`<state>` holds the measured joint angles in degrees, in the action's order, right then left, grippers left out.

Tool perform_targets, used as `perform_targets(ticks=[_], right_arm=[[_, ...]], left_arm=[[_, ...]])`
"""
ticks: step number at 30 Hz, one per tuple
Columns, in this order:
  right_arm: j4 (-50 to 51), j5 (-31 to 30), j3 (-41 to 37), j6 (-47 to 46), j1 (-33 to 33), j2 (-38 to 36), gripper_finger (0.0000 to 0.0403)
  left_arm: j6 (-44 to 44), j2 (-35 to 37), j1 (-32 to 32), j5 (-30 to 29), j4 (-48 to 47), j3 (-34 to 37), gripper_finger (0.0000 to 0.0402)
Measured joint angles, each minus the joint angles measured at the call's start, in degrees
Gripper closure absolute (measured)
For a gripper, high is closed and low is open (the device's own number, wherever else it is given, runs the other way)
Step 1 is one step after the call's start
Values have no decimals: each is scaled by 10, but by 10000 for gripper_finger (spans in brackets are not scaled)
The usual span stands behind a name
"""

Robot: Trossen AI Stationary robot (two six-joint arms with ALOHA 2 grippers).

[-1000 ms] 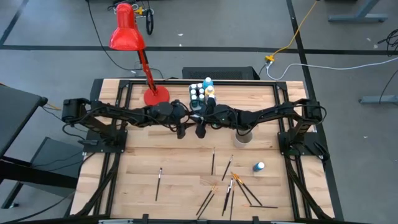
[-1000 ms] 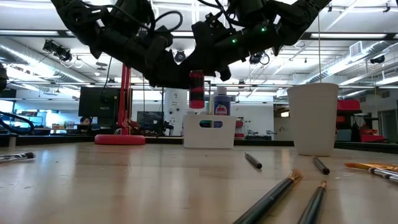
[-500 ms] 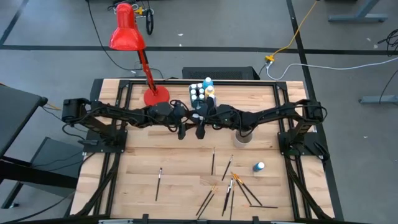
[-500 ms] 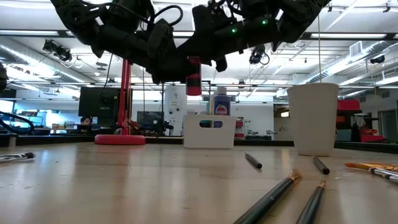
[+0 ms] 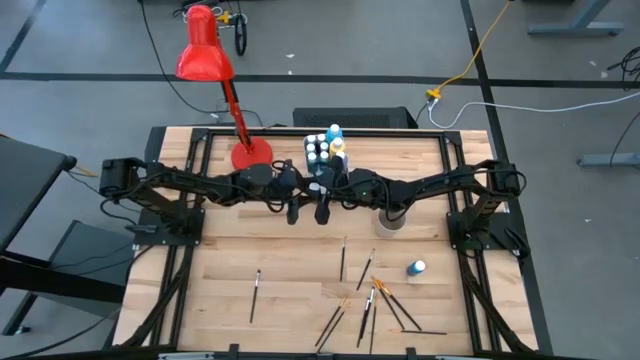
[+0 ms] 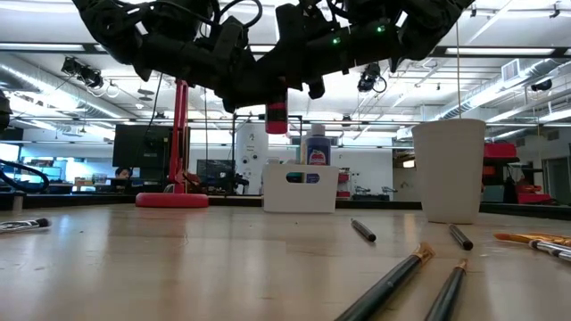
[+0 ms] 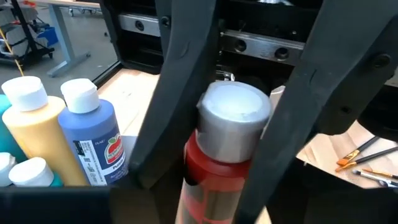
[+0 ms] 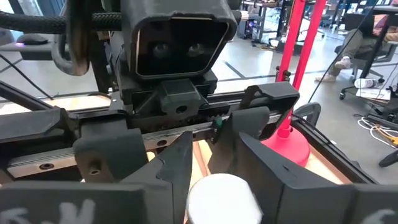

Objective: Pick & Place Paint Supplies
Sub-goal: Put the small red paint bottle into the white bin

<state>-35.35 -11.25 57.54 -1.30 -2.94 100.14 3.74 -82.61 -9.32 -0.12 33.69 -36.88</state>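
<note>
A dark red paint bottle [image 6: 277, 118] with a white cap [image 7: 235, 111] hangs upright in the air, just in front of the white tub [image 6: 301, 189]. My left gripper is shut on it. My left gripper [image 5: 292, 208] faces the right one across the bottle at close range. The right wrist view shows the cap [image 8: 222, 200] from above. The tub [image 5: 325, 150] holds blue, yellow and teal bottles [image 7: 93, 143]. A blue bottle [image 5: 415, 268] lies on the table's right side, and several brushes [image 5: 370, 295] lie near the near edge. My left gripper pinches the dark red bottle at its shoulder just under the cap [image 7: 199, 146]. One finger [image 7: 177, 93] is on each side. The fingers come in nearly level from the table's left. The bottle is lifted clear and hangs upright below them [image 6: 277, 125].
A white cup [image 5: 391, 218] stands just right of the grippers. The red lamp's base [image 5: 250, 155] sits left of the tub, its head [image 5: 205, 55] beyond the far edge. One brush [image 5: 255, 295] lies alone near left. Bare wood lies under the grippers.
Both grippers have risen a little together, staying face to face. The dark red bottle has gone up with them, still upright, and now hangs higher above the table and slightly farther left.
</note>
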Motion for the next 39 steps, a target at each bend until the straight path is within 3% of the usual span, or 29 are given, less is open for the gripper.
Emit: perform_targets(ticks=[4, 10, 16, 22, 30, 35, 39], right_arm=[[1, 0, 0, 4, 0, 0, 274], [27, 2, 0, 13, 0, -10, 277], [147, 8, 0, 36, 1, -77, 244], [279, 6, 0, 14, 10, -159, 203], [430, 5, 0, -67, 37, -232, 199], [467, 4, 0, -74, 57, -234, 207], [478, 3, 0, -77, 68, -234, 211]], left_arm=[[-1, 0, 0, -1, 0, 0, 247], [-1, 0, 0, -3, -13, 0, 240], [0, 0, 0, -18, -22, 0, 241], [-29, 0, -9, -120, -9, 0, 238], [14, 0, -70, -125, 24, 0, 234], [44, -64, -80, -80, 117, 0, 233], [51, -140, -79, -88, 206, -1, 233]])
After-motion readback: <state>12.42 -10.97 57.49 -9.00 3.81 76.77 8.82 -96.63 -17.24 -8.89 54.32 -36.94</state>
